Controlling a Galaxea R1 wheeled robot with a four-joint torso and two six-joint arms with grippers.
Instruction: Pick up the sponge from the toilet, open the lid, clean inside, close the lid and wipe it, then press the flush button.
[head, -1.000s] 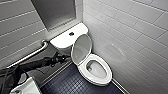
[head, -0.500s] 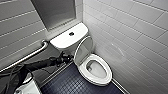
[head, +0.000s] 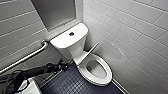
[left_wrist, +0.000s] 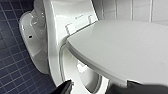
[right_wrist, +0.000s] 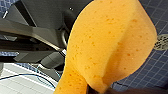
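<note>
The white toilet (head: 96, 70) stands in the corner with its lid (head: 91, 48) raised, seen edge-on in the head view above the open bowl. My left arm reaches in from the left, and the left gripper (head: 64, 65) hangs just left of the bowl, below the tank (head: 70, 37). From the left wrist, the lid (left_wrist: 120, 47) spreads wide, tilted up over the seat ring (left_wrist: 56, 62). The left gripper (left_wrist: 100, 90) is open, close to the lid's edge and apart from it. The orange sponge (right_wrist: 107, 47) is pinched in my shut right gripper (right_wrist: 100, 90) above the blue floor.
A flush button (head: 71, 33) sits on the tank top. A metal grab rail (head: 25, 58) runs along the left tiled wall. The tiled right wall (head: 135, 37) stands close to the bowl. A floor drain (right_wrist: 162, 42) lies in the dark blue tiles.
</note>
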